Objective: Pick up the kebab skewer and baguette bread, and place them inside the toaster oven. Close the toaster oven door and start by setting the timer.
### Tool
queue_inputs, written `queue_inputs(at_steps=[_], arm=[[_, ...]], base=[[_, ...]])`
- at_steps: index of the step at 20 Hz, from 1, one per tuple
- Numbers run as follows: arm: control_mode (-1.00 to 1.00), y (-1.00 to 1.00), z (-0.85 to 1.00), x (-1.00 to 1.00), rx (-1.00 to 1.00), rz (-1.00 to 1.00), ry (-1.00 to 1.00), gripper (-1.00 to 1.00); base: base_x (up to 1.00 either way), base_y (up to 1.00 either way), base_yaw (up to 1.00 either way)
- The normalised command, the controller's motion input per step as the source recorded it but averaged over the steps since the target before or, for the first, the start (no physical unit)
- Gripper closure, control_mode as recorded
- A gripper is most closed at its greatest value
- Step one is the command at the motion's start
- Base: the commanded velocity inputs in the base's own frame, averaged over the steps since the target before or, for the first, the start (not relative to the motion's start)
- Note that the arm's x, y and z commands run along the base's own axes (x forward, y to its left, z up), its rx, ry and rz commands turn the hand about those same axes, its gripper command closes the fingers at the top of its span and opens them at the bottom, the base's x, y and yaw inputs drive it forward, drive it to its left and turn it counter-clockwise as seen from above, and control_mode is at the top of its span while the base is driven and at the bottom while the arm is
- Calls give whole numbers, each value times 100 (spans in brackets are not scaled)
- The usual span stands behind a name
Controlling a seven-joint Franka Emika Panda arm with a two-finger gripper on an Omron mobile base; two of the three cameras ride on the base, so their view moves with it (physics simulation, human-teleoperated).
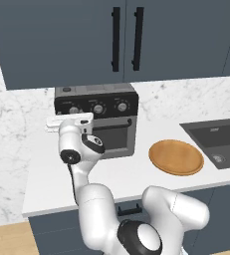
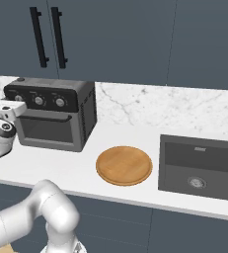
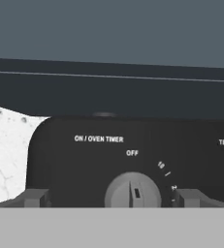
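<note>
Kitchen counter (image 1: 52, 174): spread hand (image 3: 111, 198) straddles the toaster oven (image 1: 99, 119) timer knob (image 3: 132, 191), untouched.

toaster oven (image 1: 97, 119): showing matt grey metal, seemingly
plate (image 1: 176, 157): showing smooth wood
backsplash (image 2: 160, 106): showing veined marble

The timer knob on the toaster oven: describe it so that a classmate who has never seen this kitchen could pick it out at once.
Find the grey toaster oven on the white counter, below the dark cabinets. Along its black top panel sit three round knobs. The timer knob is the leftmost, under the words ON / OVEN TIMER, with the open gripper straddling it.
</note>
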Motion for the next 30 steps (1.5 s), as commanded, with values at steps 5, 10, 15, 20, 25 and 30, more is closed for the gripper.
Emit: queue_inputs(at_steps=[5,10,15,20,25,30], arm=[[-100,0,3,0,0,0,-1,-100],[-100,0,-3,0,0,0,0,-100],[-100,-4,-14,6,-1,0,0,-100],[-100,-18,-2,7,0,0,0,-100],[-100,-14,0,7,0,0,0,-100],[-100,0,0,13,0,0,-1,-100]], base=[[0,0,0],[0,0,0],[0,0,0],[0,0,0],[0,0,0],[0,0,0]])
